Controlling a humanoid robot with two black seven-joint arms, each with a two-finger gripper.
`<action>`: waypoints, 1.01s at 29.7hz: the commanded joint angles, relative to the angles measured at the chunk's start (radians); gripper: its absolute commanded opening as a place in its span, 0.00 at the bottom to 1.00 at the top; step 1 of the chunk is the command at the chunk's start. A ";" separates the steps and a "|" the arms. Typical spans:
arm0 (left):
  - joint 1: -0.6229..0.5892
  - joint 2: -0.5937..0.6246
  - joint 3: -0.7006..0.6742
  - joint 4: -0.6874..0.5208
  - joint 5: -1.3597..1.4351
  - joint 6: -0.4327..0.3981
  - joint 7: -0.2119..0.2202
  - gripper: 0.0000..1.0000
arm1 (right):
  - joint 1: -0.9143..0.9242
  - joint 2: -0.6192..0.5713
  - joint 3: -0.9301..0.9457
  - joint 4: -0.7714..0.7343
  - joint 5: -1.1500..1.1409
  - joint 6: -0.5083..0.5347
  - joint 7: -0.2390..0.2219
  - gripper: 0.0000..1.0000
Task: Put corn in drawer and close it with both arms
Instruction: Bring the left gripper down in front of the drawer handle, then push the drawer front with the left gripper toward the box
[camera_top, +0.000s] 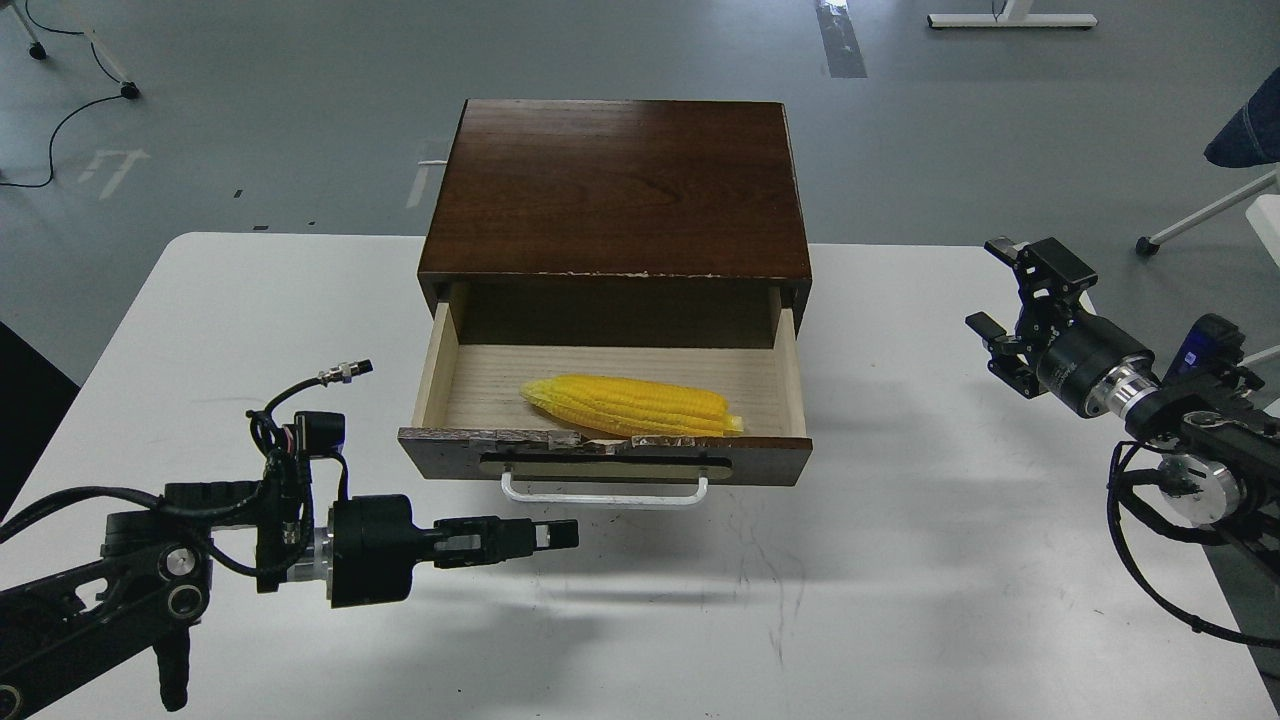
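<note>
Corn (632, 405) lies in open drawer (600, 455); left jaws together, right jaws spread, no writing legible

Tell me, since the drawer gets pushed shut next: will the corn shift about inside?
Probably a little. The corn is round and tapered, lying lengthwise against the front of the open drawer, so a shove could roll it backward. Its ridged kernels may limit sliding.

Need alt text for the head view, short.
A bright yellow corn cob lies inside the open dark brown wooden drawer on a white table. The left claw sits near its white bar handle; the right claw is open, off right.
</note>
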 joint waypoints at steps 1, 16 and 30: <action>0.001 -0.005 -0.026 0.008 -0.001 0.003 0.001 0.00 | 0.000 0.000 -0.001 -0.001 0.000 0.000 0.000 1.00; 0.000 -0.026 -0.065 0.037 -0.010 0.003 0.001 0.00 | 0.000 -0.002 -0.001 -0.001 0.000 -0.002 0.000 1.00; -0.008 -0.048 -0.082 0.063 -0.022 0.018 0.006 0.00 | -0.006 -0.001 -0.001 -0.001 0.000 -0.002 0.000 1.00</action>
